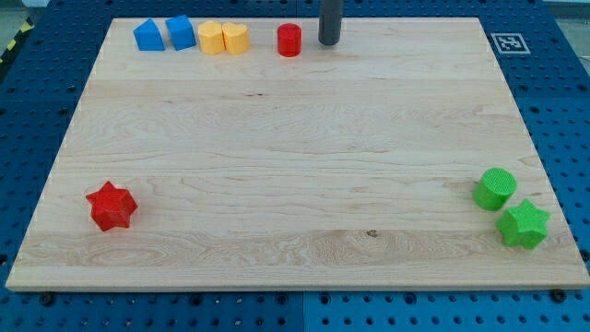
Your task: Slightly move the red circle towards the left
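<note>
The red circle (289, 41) is a short red cylinder standing near the view's top edge of the wooden board (295, 157), a little left of centre. My tip (329, 43) is the lower end of a dark rod coming down from the view's top. It rests on the board just to the right of the red circle, with a small gap between them.
Left of the red circle, along the top edge, stand a yellow heart (236, 38), a yellow hexagon (211, 38), and two blue blocks (180, 32) (148, 35). A red star (112, 206) lies at bottom left. A green circle (495, 189) and green star (523, 223) sit at bottom right.
</note>
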`<state>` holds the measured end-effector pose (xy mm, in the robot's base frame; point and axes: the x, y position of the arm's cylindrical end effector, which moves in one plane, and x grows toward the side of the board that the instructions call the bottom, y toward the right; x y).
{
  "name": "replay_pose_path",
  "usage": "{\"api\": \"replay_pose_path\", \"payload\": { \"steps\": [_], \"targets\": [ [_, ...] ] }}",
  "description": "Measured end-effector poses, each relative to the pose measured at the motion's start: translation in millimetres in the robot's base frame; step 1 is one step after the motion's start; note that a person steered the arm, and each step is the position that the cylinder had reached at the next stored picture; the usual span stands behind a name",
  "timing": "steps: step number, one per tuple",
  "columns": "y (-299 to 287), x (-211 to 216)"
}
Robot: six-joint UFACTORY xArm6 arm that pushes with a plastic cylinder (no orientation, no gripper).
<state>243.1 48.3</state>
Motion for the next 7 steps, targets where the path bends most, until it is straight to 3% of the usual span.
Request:
{"api": "replay_pose_path", "payload": {
  "steps": [7],
  "targets": [
    [-30.3,7.7]
  ]
}}
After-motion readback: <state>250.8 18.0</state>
